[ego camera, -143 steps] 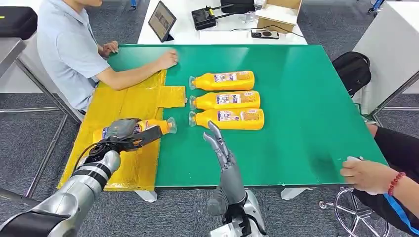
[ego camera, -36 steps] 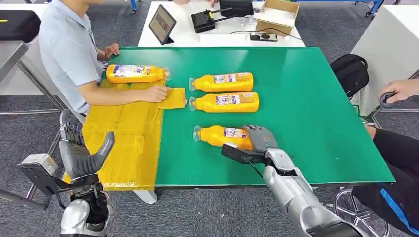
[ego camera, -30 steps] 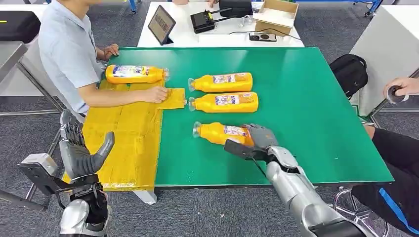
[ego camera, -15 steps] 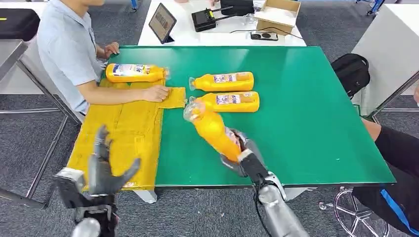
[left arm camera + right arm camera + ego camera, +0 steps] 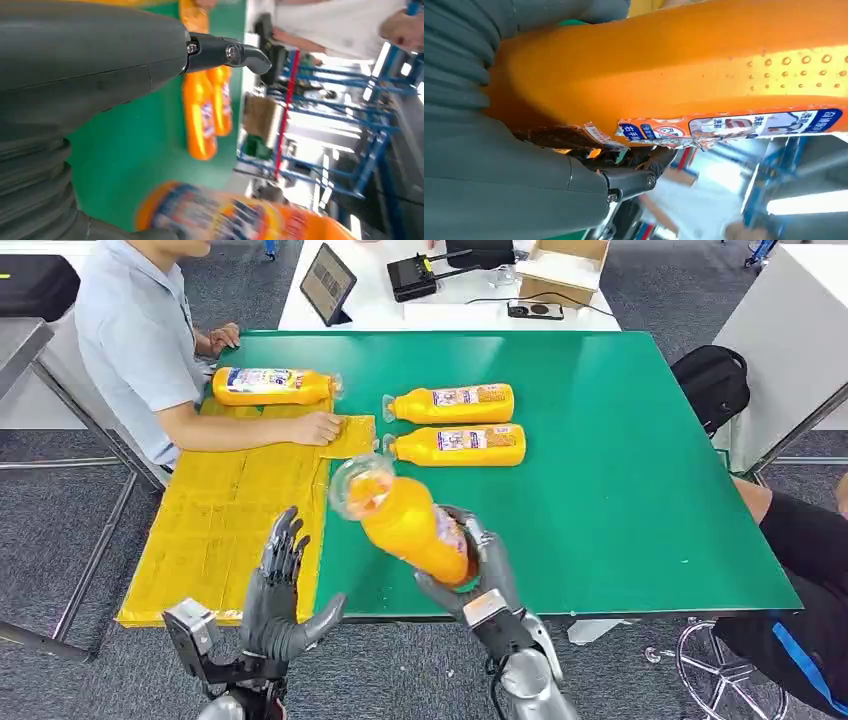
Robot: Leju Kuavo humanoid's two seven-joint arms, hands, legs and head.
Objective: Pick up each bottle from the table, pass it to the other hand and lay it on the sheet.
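Note:
My right hand [image 5: 478, 570] grips an orange bottle [image 5: 400, 518] by its lower body and holds it above the green table's near edge, its clear cap tilted up toward me and to the left. The same bottle [image 5: 684, 70] lies close against the right hand in the right wrist view. My left hand [image 5: 283, 590] is raised with its fingers spread, holding nothing, a short way left of the held bottle [image 5: 235, 215]. Two more orange bottles [image 5: 450, 403] [image 5: 457, 444] lie side by side on the table. A fourth bottle [image 5: 272, 386] lies at the far end of the yellow sheet [image 5: 235, 530].
A person in a light blue shirt [image 5: 135, 335] sits at the table's left, one hand [image 5: 318, 427] pressing the sheet's far part. A tablet [image 5: 327, 282] and boxes stand on the white table behind. A black bag [image 5: 712, 385] sits to the right, beside another person's leg [image 5: 805, 540].
My right hand has carried the bottle up and to the left, turning its cap toward me. My left hand has risen and moved right, toward the bottle.

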